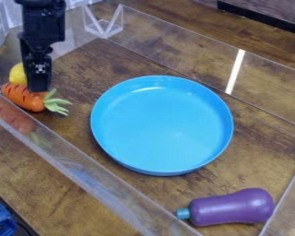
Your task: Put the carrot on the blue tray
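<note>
The orange carrot (25, 97) lies on the wooden table at the left, its light green top (55, 107) pointing right toward the blue tray (161, 124). The tray is a wide round dish in the middle of the view, with nothing in it. My black gripper (37, 77) hangs straight down just above the carrot's middle, its fingers open. Whether the fingertips touch the carrot I cannot tell.
A yellow lemon (17, 73) sits right behind the carrot, partly hidden by the gripper. A purple eggplant (231, 207) lies at the front right. A clear plastic wall (64, 152) runs along the table's front-left side.
</note>
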Tool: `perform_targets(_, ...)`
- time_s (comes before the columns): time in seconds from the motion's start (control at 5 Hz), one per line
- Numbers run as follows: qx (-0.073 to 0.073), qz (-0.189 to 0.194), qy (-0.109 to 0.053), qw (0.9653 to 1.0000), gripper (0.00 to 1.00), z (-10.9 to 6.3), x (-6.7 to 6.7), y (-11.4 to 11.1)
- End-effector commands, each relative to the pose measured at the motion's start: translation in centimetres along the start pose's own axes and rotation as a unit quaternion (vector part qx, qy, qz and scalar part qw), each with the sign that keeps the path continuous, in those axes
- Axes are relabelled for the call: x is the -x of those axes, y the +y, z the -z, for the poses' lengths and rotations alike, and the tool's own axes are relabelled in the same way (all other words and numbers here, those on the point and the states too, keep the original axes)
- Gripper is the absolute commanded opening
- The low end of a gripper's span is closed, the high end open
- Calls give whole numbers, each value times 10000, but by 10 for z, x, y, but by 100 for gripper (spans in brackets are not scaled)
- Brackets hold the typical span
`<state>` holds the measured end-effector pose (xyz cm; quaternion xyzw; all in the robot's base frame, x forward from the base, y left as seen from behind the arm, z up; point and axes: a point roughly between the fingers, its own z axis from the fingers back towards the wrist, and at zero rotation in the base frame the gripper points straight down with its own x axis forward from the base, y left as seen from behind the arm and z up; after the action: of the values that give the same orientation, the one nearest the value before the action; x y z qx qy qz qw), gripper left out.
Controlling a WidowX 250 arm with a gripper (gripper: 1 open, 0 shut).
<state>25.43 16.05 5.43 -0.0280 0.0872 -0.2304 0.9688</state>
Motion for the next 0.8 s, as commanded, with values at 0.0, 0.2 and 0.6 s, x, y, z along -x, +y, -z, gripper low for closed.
perform_targets(0.0,-269,-64,-165,9995,100,-9,5,18)
perform_targets(0.2,-281,-69,-163,9994,100,-2,7,26)
perform_targets(0.6,-326,-73,-122,9994,100,17,10,36)
